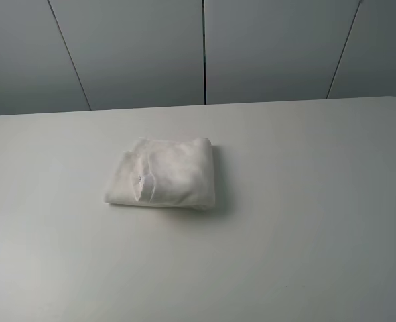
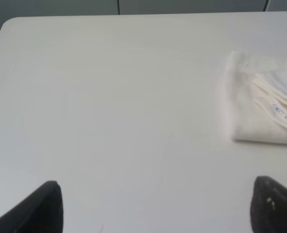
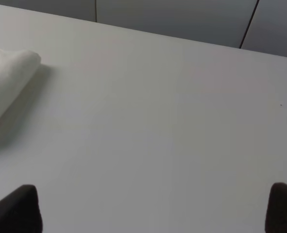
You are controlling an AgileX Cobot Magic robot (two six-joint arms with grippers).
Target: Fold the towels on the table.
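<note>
The white towel point(image 1: 163, 180) lies folded into a thick rectangular bundle on the white table point(image 1: 305, 221), a little left of the middle. Its small label point(image 2: 279, 110) and stacked hem edges show in the left wrist view, where the towel point(image 2: 260, 104) sits off to one side. Its rounded folded edge point(image 3: 9, 73) shows in the right wrist view. My left gripper point(image 2: 155, 213) is open and empty above bare table, apart from the towel. My right gripper point(image 3: 153, 213) is open and empty above bare table. Neither gripper shows in the exterior high view.
Grey wall panels point(image 1: 204, 47) stand behind the table's far edge. The table's rounded far left corner point(image 2: 9, 24) shows in the left wrist view.
</note>
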